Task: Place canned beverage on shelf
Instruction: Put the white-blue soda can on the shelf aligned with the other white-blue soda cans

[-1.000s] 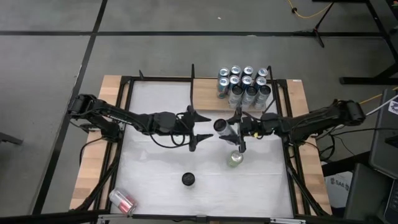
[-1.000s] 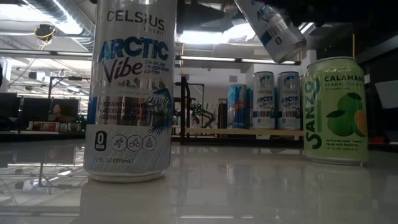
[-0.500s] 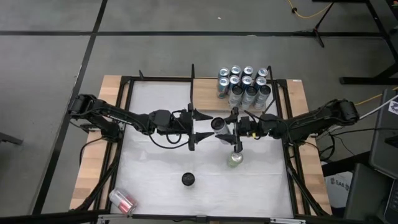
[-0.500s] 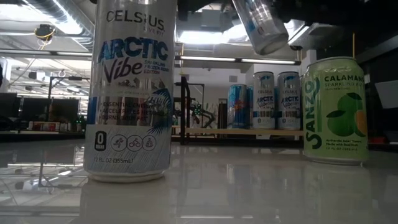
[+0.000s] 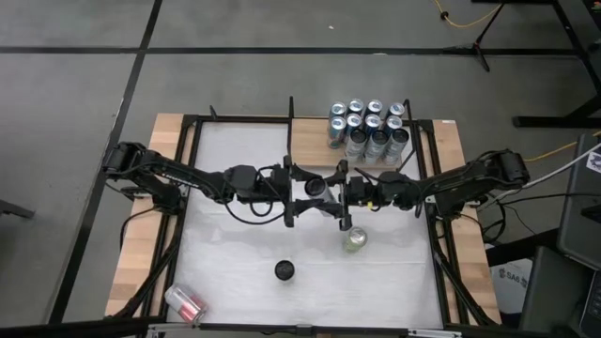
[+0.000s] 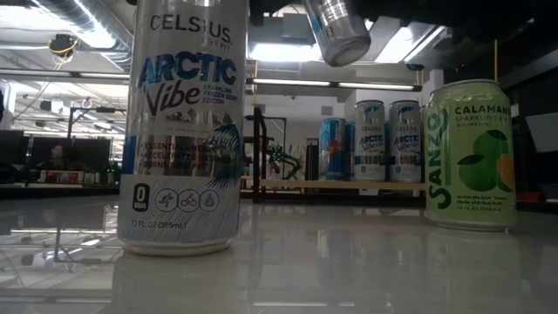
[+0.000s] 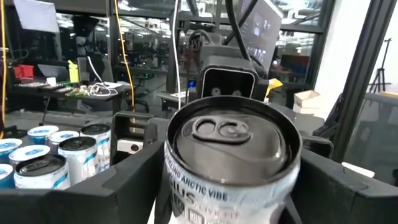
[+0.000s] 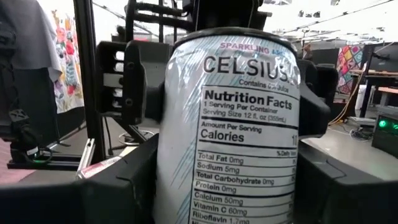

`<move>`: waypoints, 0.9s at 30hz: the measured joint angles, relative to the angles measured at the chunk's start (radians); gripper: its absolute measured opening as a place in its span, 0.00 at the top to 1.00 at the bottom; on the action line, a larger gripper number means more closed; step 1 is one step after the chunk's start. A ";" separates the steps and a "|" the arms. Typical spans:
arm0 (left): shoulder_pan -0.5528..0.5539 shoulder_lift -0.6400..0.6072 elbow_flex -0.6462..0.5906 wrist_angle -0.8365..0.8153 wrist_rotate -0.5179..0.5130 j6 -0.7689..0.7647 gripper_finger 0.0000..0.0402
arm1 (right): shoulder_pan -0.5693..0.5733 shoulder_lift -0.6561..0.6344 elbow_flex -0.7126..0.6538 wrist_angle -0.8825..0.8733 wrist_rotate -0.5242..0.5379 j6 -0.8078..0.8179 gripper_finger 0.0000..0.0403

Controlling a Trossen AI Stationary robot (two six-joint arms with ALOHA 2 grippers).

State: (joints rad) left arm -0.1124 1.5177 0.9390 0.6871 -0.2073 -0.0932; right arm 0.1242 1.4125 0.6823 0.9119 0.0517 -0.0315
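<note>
While aloft, pale silver-blue Celsius can [image 8: 227, 118], nutrition panel outward, pull-tab unopened.

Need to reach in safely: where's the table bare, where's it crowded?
Bare: table between left arm and tipped can; shelf left end. Crowded: can cluster at its right; centre, where left gripper and right gripper flank held can.

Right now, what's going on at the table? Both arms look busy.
The right gripper holds a Celsius can in the air above the middle of the table, shut on it. The left gripper faces it with its open fingers on either side of the can's top end, so this looks like a handover; a left grip isn't evident yet. The shelf at the table's back edge already carries eleven cans. A green Sanzo can, another upright can and a tipped can remain on the table.
</note>
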 joint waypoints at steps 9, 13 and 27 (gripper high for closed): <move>-0.007 0.000 0.000 0.005 -0.002 -0.007 0.25 | 0.000 0.000 0.001 -0.025 0.000 -0.001 0.40; -0.007 0.000 0.000 0.003 -0.014 -0.004 0.26 | 0.000 0.000 0.001 -0.025 0.001 -0.001 0.40; -0.007 0.001 0.000 0.005 -0.013 -0.002 0.41 | 0.000 0.000 0.001 -0.031 -0.002 -0.001 0.35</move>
State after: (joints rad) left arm -0.1192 1.5182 0.9390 0.6924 -0.2199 -0.0948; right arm 0.1242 1.4120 0.6834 0.8804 0.0502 -0.0326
